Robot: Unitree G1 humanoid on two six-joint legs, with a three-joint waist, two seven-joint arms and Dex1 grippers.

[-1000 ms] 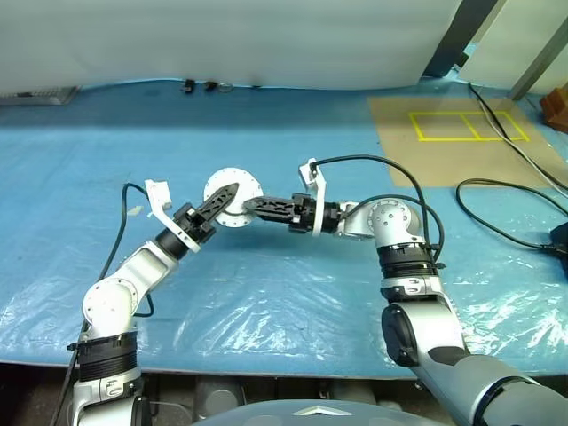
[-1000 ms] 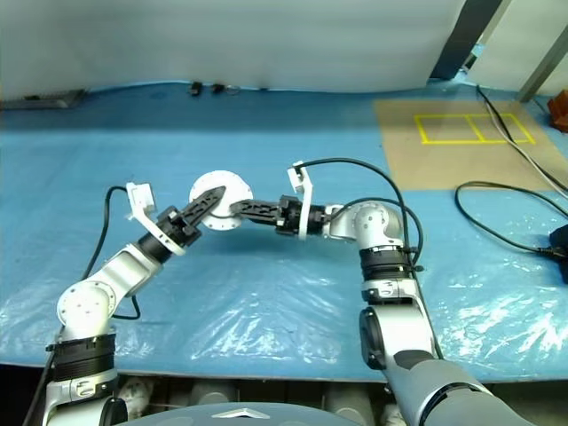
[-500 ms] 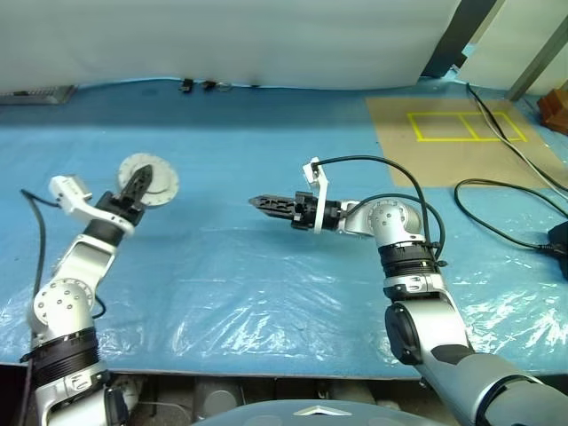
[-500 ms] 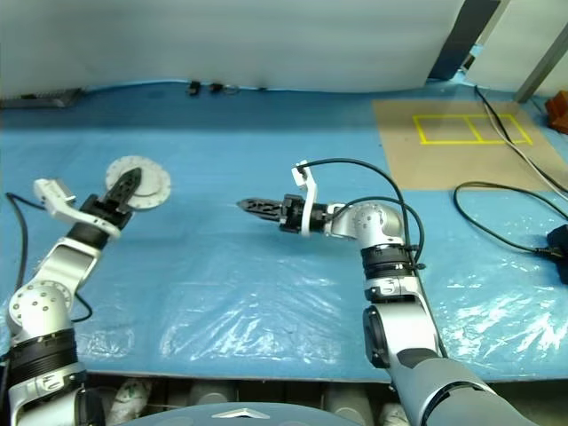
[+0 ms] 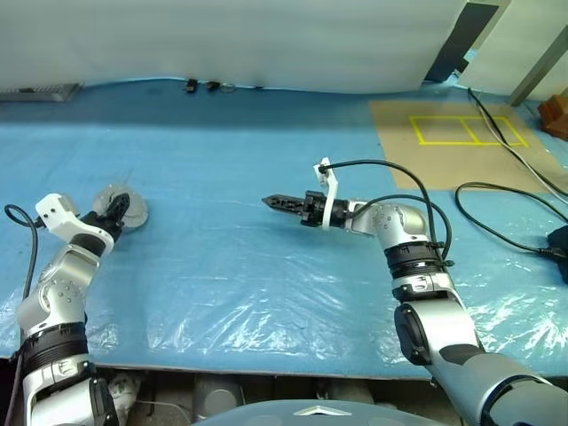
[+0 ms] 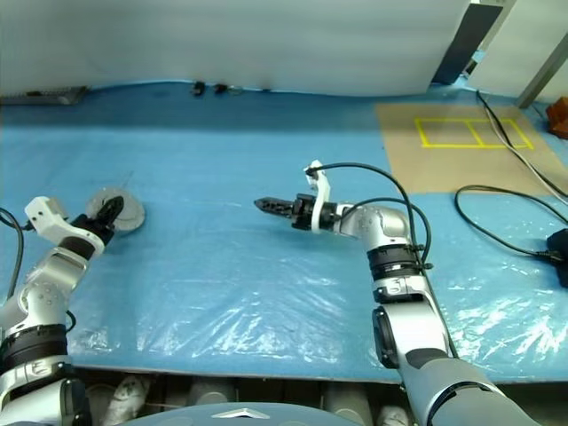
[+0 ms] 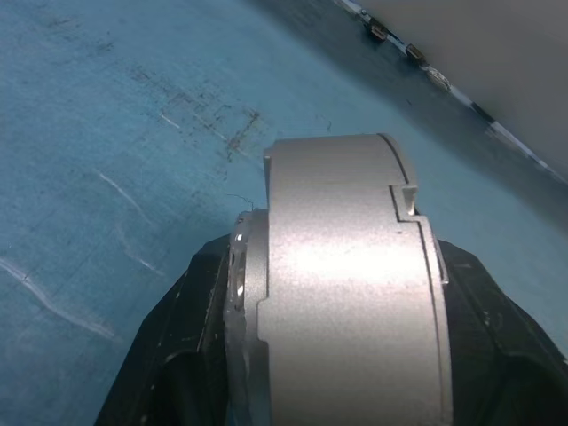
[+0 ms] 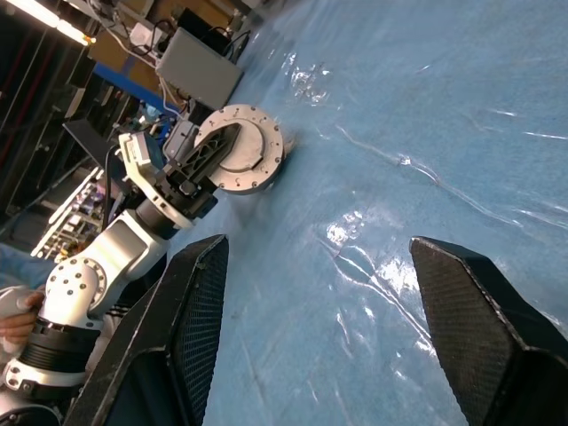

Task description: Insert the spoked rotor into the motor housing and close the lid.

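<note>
Gripping the closed motor housing [image 7: 342, 293] edge-on between its two black fingers, my left gripper [image 5: 114, 213] holds it low over the blue sheet [image 5: 222, 266] at far left. I'd lower gently before releasing. Farther in, my right gripper [image 8: 311, 311] hangs empty, jaws spread.

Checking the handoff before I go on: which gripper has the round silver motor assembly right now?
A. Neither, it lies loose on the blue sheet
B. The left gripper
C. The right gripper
B: the left gripper clamps the motor assembly by its faces, while the right gripper is open and empty.
</note>
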